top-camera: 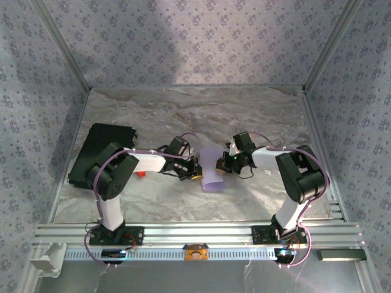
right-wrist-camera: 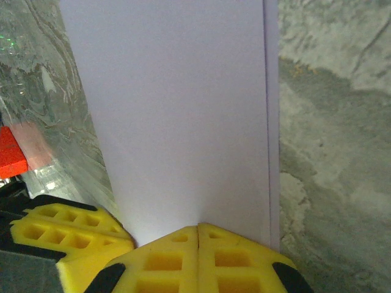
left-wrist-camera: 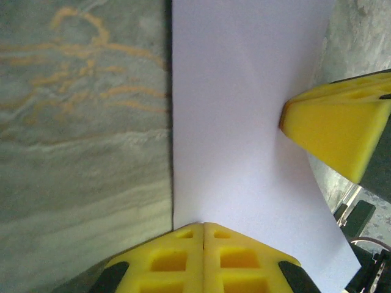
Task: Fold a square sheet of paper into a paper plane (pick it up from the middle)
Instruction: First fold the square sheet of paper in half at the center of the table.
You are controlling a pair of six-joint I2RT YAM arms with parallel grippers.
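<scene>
Arms bent inward, left end effector [left-wrist-camera: 203, 224] and right end effector [right-wrist-camera: 198, 226] (facing) both pinch the sheet [top-camera: 212, 171].

Marbled table [top-camera: 244, 110], black pad [top-camera: 101, 152] at left, small red object [top-camera: 142, 174] nearby

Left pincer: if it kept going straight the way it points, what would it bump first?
The lavender paper: the left pincer pinches its edge, and the sheet stretches straight ahead. What lies beyond it is hard to judge.

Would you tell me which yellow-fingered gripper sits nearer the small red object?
The left gripper; the red object lies on its side of the lavender paper sheet.
</scene>
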